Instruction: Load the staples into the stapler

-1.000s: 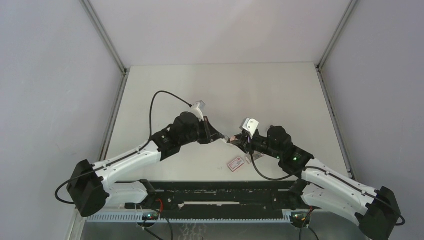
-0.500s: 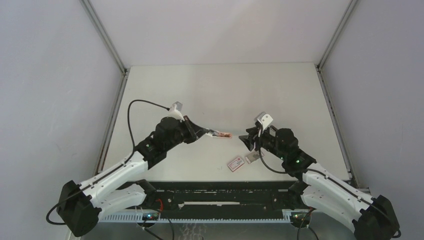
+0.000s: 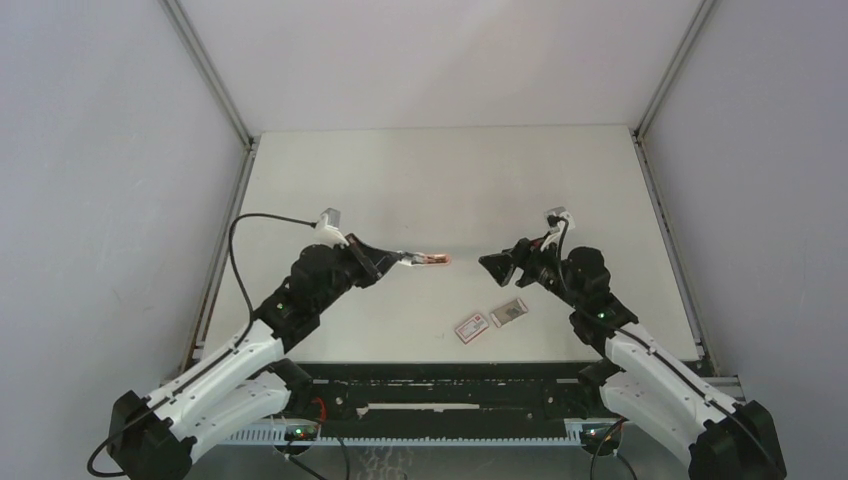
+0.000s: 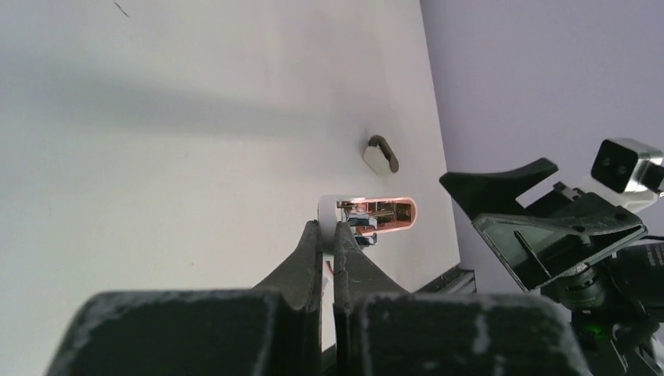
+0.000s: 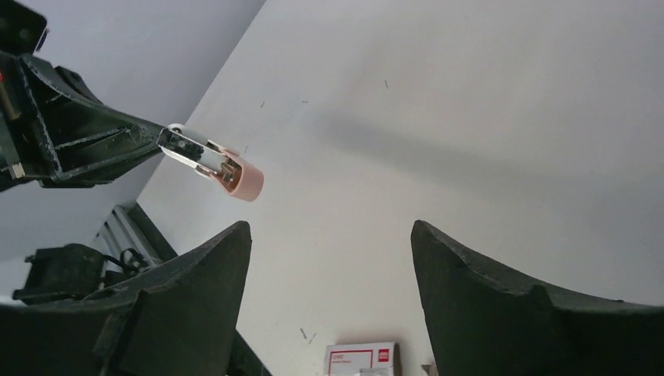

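We see the stapler point(image 3: 427, 260), silver with a pink tip, held above the counter point(image 3: 450, 180), pinched at its rear end by the jaws of the left gripper point(image 3: 400, 258). Facing it, the right gripper point(image 3: 492, 265) hangs with jaws spread, holding nothing. The staples point(image 3: 509, 312) lie on the counter beside a red-labelled white box point(image 3: 472, 327).

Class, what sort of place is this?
Probably a robotics test cell: a pale table, plain grey walls around it, left arm and right arm bolted at its edge, left tool gripping the stapler.
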